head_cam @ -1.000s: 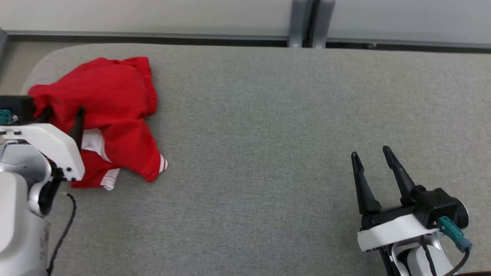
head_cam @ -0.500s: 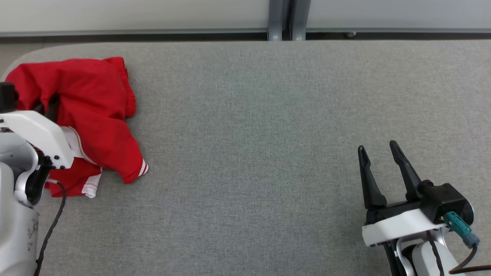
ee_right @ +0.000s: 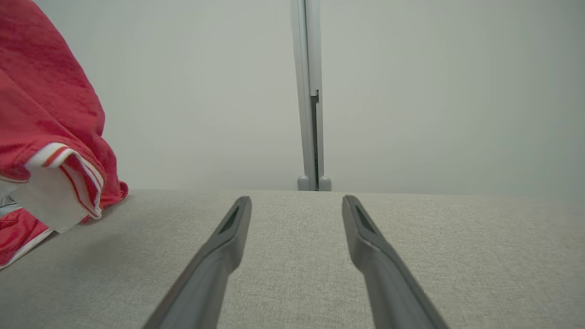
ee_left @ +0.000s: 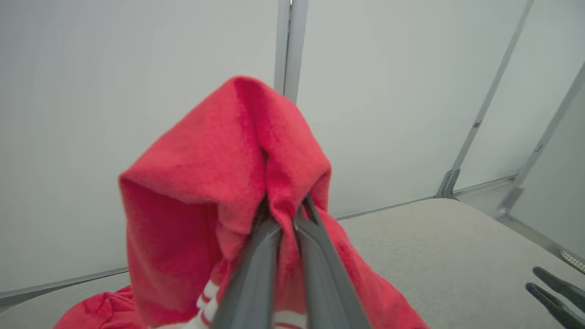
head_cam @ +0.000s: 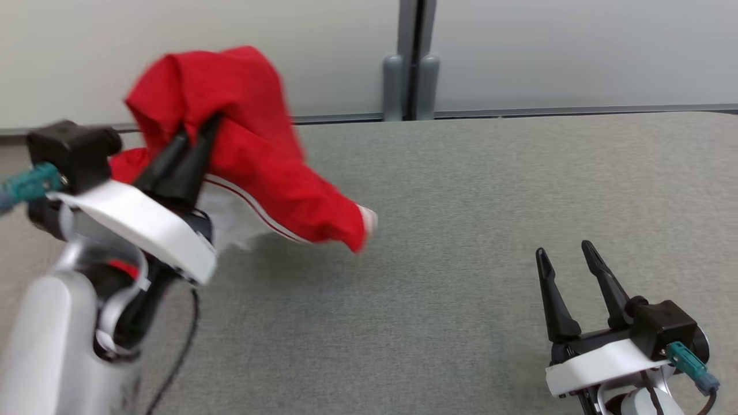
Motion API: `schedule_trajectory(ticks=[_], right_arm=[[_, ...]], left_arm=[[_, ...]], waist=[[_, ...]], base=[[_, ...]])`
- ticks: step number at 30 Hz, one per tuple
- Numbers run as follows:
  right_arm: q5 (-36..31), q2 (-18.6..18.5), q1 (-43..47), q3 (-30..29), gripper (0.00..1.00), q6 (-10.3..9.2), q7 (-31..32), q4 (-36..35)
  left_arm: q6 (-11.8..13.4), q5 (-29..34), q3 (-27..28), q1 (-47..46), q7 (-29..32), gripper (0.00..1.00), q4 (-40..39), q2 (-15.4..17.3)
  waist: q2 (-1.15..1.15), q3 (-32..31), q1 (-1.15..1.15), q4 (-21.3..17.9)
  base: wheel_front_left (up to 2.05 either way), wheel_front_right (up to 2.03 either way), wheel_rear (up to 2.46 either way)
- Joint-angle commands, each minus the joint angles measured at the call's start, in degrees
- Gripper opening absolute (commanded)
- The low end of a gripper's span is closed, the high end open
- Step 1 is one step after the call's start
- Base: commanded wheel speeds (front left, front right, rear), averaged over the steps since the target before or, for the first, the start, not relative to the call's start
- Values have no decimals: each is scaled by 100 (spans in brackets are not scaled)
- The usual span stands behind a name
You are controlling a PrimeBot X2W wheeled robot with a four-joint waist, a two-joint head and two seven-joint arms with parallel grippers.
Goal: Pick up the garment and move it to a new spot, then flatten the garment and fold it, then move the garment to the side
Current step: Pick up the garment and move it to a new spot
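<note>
Your left hand (head_cam: 199, 128) is clamping just a thin fold of the red garment (head_cam: 253, 144), right hand (head_cam: 562, 248) idling open, and cloth trailing on the surface (head_cam: 461, 202) is threatening to tug free.

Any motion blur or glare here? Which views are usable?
Head view: left claw and the garment smear with motion blur; right claw and table crisp. Left wrist view: garment fairly sharp, near fingers soft. Right wrist view: clean, flat light, no glare.

garment (head_cam: 253, 150): red, white stripes | table (head_cam: 461, 230): grey | wall (head_cam: 548, 52): pale grey
</note>
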Motion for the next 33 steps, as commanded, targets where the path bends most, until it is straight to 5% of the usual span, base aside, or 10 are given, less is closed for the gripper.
schedule_trajectory(ticks=[1,6,12,16,24,25,26,27,28,33], right_arm=[[11,-35,80,-29,100,1,-28,-7],[8,-35,135,-104,100,0,-28,-52],[12,-31,171,-171,100,0,-28,-100],[69,-31,192,-227,100,1,-28,-127],[135,-31,220,-65,100,0,-28,-95],[132,-33,223,-63,100,1,-28,-96],[124,-33,228,-71,100,1,-28,-96],[114,-32,234,-96,100,1,-28,-96],[103,-32,249,-126,100,1,-28,-100],[7,-31,307,-186,100,1,-28,-114]], left_arm=[[-14,-85,-46,153,30,0,-191,-80],[75,-582,-450,957,84,0,-1206,-652],[203,-752,-848,1632,-28,0,-1376,-944],[393,-733,-687,1741,-231,0,-659,-979],[438,-349,-405,1054,-1231,0,2035,-976],[431,-340,-393,963,-1384,11,2335,-996],[400,-349,-382,890,-1526,40,2602,-1020],[357,-329,-405,819,-1684,86,2829,-1036],[325,-326,-422,777,-1819,100,3048,-1052],[210,-16,-627,701,-2662,100,3599,-1049]], waist=[[0,-140,0,-190],[0,-190,0,-726],[0,-88,0,-1405],[0,13,0,-1825],[0,99,0,-2341],[0,97,0,-2356],[0,95,0,-2360],[0,95,0,-2351],[0,84,0,-2328],[0,-27,0,-2101]], base=[[0,0,0],[0,0,0],[0,0,0],[0,0,0],[0,0,0],[0,0,0],[0,0,0],[0,0,0],[0,0,0],[0,0,0]])
